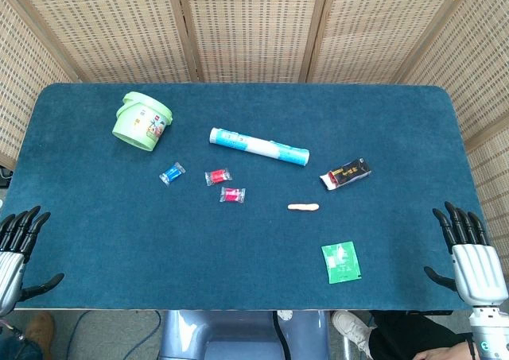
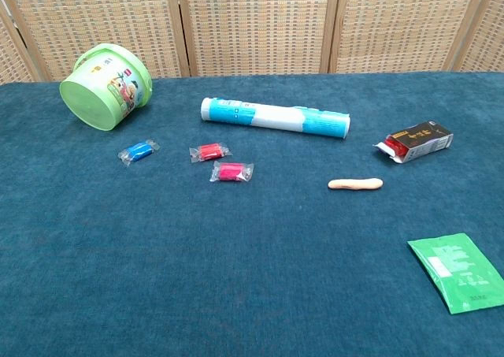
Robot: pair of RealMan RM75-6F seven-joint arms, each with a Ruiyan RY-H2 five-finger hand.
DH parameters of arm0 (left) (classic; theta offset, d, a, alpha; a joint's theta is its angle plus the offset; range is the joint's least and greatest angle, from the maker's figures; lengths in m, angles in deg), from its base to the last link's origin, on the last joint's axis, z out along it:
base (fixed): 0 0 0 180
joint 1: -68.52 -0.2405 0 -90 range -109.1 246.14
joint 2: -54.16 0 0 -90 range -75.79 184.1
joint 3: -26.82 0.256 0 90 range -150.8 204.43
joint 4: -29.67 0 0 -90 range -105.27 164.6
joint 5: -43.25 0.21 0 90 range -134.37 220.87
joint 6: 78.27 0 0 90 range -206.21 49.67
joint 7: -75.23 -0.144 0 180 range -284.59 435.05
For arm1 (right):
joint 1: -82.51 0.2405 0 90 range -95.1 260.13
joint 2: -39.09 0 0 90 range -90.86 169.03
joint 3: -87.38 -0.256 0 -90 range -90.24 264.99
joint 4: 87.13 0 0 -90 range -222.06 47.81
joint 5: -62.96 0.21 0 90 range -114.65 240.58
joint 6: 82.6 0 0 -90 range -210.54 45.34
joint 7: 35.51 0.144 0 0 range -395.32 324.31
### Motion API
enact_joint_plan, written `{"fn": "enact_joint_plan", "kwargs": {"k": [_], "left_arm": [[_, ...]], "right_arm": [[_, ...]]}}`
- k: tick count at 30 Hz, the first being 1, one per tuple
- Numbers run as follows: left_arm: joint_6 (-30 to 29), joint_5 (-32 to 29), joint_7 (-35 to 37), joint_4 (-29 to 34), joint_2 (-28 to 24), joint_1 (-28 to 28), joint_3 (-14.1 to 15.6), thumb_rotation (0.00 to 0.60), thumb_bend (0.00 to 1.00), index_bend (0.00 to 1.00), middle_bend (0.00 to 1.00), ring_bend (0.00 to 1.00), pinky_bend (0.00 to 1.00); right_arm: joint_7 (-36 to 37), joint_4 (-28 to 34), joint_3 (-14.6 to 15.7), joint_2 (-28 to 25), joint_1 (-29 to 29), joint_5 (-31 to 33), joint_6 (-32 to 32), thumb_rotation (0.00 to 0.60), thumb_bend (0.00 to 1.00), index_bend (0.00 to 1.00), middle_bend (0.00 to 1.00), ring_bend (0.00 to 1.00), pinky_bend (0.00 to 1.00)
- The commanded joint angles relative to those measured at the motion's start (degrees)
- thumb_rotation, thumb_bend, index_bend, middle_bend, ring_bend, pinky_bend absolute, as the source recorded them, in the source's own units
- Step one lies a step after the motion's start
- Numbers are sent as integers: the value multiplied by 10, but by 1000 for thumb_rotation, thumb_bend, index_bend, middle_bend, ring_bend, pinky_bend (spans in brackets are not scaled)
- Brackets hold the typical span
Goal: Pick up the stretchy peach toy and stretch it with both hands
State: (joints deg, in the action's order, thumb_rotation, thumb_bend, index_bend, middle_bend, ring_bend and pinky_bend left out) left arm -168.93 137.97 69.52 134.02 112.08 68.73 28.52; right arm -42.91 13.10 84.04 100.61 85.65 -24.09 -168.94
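Note:
The stretchy peach toy (image 1: 303, 207) (image 2: 355, 184) is a small, pale orange, sausage-shaped piece lying flat on the blue table cloth, right of centre. My left hand (image 1: 16, 245) hangs at the table's front left corner with its fingers spread and nothing in it. At the front right corner my right hand (image 1: 469, 253) is likewise open and empty. Both hands are far from the toy and appear only in the head view.
A green bucket (image 1: 141, 121) lies tipped at the back left. A white and blue tube (image 1: 258, 146) lies mid-table. Three wrapped candies (image 1: 224, 185), one blue and two red, sit left of the toy. A black packet (image 1: 347, 173) and a green sachet (image 1: 341, 262) lie to the right.

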Motion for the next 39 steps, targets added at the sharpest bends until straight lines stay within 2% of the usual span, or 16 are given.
{"fn": "enact_joint_plan", "kwargs": {"k": [1,7,13,19,23,27,29,35,39], "left_arm": [[1,-1,0,0,0,0,0,600,0,0,0,0,0],[4,-1,-1,1,0,2,-1,600,0,0,0,0,0],[6,5,-13,-4,10,5,-2,600,0,0,0,0,0],[15,-14,-23,-12,24,12,-14,600,0,0,0,0,0],[26,-28,-38,-20,38,19,-21,600,0,0,0,0,0],[35,-45,-51,-24,47,23,-27,600,0,0,0,0,0],[37,-53,-55,-26,50,24,-30,600,0,0,0,0,0],[46,-72,-64,-34,58,29,-36,600,0,0,0,0,0],[52,-80,-71,-36,63,32,-38,600,0,0,0,0,0]], "right_arm": [[0,-1,0,0,0,1,1,600,0,0,0,0,0],[7,0,2,0,3,5,12,600,0,0,0,0,0],[19,-3,-3,5,36,12,67,600,0,4,0,0,0],[59,-37,-49,23,126,28,169,600,0,124,0,0,0],[83,-78,-83,46,198,61,256,600,11,200,0,0,0],[54,-127,-102,85,254,116,330,600,96,313,0,0,0],[49,-146,-110,106,274,150,360,600,140,336,0,0,0],[23,-199,-121,164,324,233,421,600,288,361,0,0,0],[-8,-227,-114,197,346,260,436,600,367,374,0,0,0]]}}
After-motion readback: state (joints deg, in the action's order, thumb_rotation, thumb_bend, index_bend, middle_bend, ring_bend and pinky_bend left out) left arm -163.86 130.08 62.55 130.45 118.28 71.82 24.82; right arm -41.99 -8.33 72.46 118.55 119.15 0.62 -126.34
